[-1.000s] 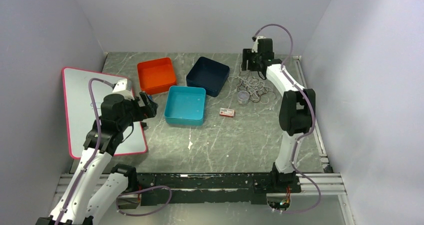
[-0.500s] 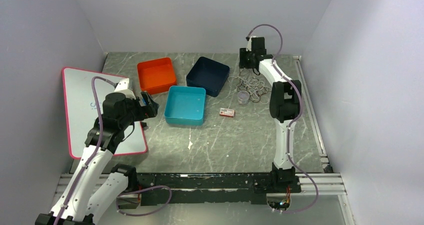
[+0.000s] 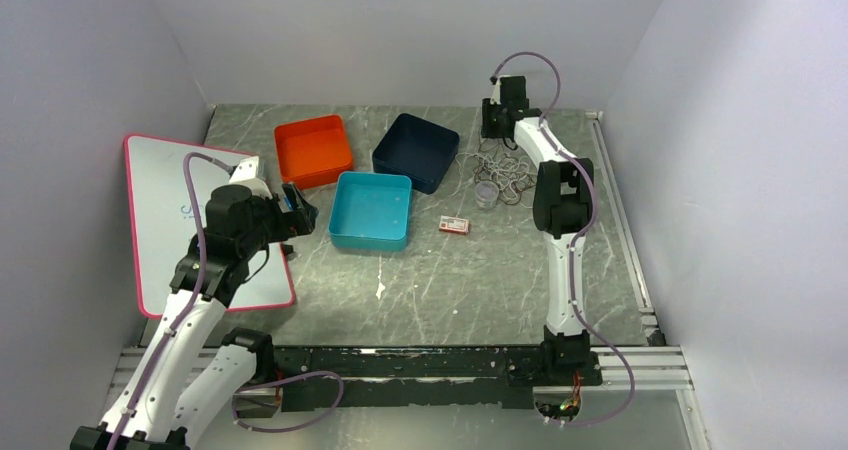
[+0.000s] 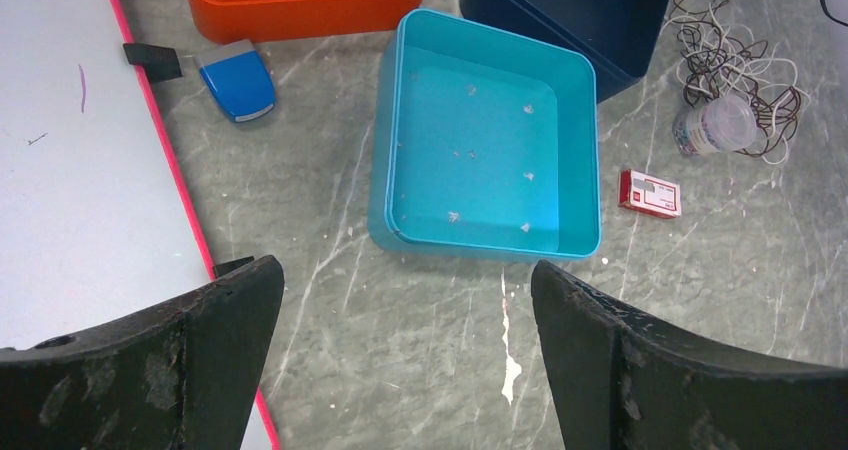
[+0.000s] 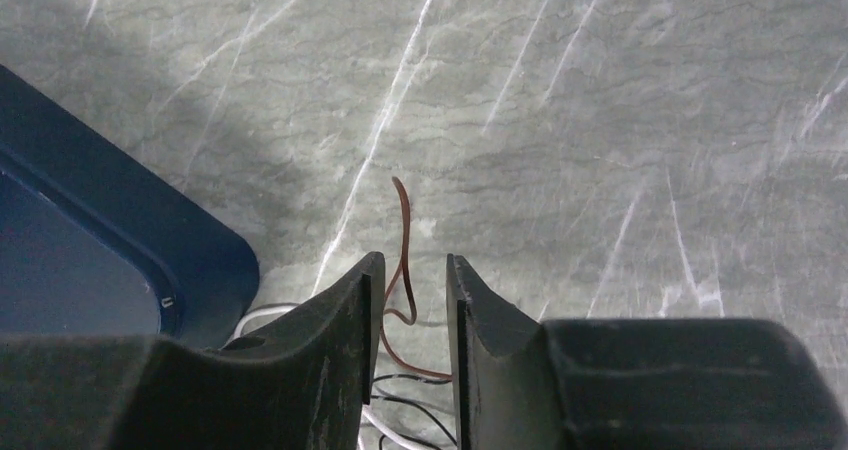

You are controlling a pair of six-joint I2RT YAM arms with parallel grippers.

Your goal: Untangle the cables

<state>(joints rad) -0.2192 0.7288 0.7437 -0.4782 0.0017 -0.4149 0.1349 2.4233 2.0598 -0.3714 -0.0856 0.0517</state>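
The cables [image 3: 508,173] lie in a loose tangle of whitish, black and brown strands at the back right of the table, also visible in the left wrist view [image 4: 742,65]. My right gripper [image 3: 499,128] reaches down at the tangle's far edge. In the right wrist view its jaws [image 5: 414,260] stand narrowly apart with a brown cable end [image 5: 403,232] lying between them, not pinched; black and white strands run beneath. My left gripper [image 3: 299,209] hovers wide open [image 4: 405,270] over bare table near the teal tray, holding nothing.
An orange tray [image 3: 313,150], a navy tray [image 3: 415,150] and a teal tray [image 3: 370,210] sit mid-table. A small clear jar [image 3: 486,192] rests on the tangle, with a red box [image 3: 454,225] nearby. A pink-edged whiteboard [image 3: 165,210] and a blue eraser [image 4: 236,78] lie left.
The right arm drew its elbow in toward the back of the table, and its jaws narrowed around the brown cable end. The left arm has barely moved.
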